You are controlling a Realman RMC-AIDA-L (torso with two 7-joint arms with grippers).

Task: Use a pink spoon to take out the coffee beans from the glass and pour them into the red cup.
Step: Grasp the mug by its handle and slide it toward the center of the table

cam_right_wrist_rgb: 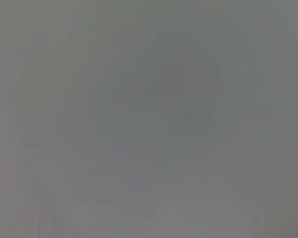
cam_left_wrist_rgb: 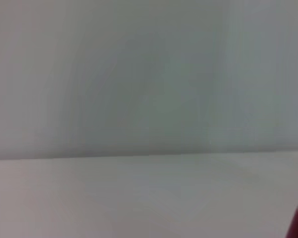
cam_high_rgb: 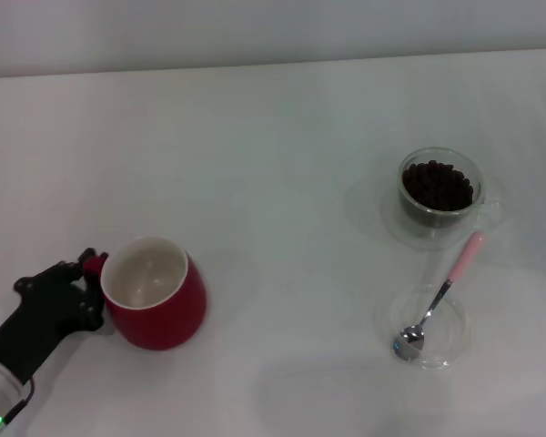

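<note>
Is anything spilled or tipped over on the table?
Nothing is spilled. The coffee beans all sit inside the glass. The pink spoon lies with its bowl in a clear dish. Only the red cup looks odd: it leans toward the left end effector at its handle.

The left arm reaches in low from the near left corner of the head view, its black left gripper (cam_high_rgb: 84,284) lying close to the table with its fingers (cam_high_rgb: 91,258) pointing right. The tips sit at a red loop handle, though whether they clasp it cannot be made out. A green light glows on the wrist near the frame's bottom edge. The right arm is nowhere in view.
</note>
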